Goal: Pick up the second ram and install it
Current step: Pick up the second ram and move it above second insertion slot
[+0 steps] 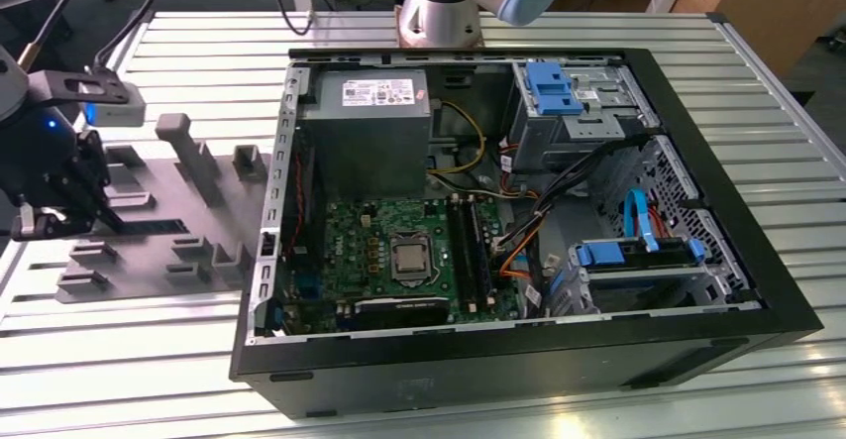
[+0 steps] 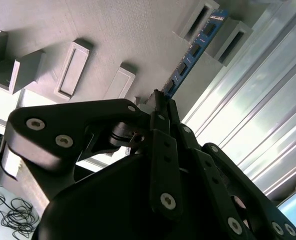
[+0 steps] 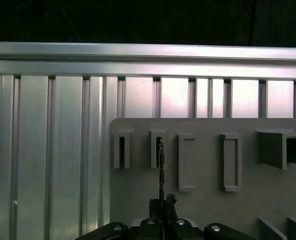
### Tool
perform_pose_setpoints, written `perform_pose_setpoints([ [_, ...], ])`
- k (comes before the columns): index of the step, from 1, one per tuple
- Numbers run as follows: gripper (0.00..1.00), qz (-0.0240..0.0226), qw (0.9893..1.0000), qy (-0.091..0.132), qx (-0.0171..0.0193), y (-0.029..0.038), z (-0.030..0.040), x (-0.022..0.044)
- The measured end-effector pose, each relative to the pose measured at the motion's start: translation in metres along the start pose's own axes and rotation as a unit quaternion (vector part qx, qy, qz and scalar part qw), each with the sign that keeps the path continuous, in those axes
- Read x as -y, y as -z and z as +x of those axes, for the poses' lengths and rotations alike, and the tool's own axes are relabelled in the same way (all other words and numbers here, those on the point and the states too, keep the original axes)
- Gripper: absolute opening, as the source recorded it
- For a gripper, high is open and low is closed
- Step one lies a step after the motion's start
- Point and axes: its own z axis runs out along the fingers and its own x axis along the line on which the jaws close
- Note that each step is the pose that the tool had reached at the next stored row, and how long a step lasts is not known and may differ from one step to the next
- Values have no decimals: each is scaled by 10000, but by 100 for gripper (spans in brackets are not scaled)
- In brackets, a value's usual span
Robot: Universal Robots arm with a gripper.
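Exterior view, starting from its left: claw (image 1: 59, 216), black, low over the grey holder plate (image 1: 172, 191), which lies on the slatted tabletop (image 1: 133, 360). Upright blocks (image 1: 185, 152) rise from the plate just beside the claw. Item of the task: ram (image 2: 192, 50), a thin blue-green stick with black chips, set on edge among the blocks. In the second wrist view its long axis runs straight away from the claw, with the near end between the jaws and the far end between two blocks at the plate's far side. In the first wrist view the same stick shows edge-on as a thin dark line, in line with the claw's own axis, its far end at a slotted block (image 3: 157, 149). Claw state: clenched on the ram's near end, as far as both wrist views show. Whether the stick has left its seat in the blocks cannot be told. Toward the exterior view's right, well apart from claw and ram: open case (image 1: 740, 261), with the grey power supply (image 1: 370, 122) at its far side, the green board (image 1: 383, 231) nearer the camera, and long black slots (image 1: 470, 251) running lengthwise on the board beside coloured cables. Judgement: the ram is at the claw and not yet at the case, and the slots lie beyond the plate's edge and the case wall.
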Motion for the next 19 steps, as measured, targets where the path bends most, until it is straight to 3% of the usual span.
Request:
perform_pose_setpoints([
  [19, 14, 0, 10000, 0, 0, 148, -1, 2],
])
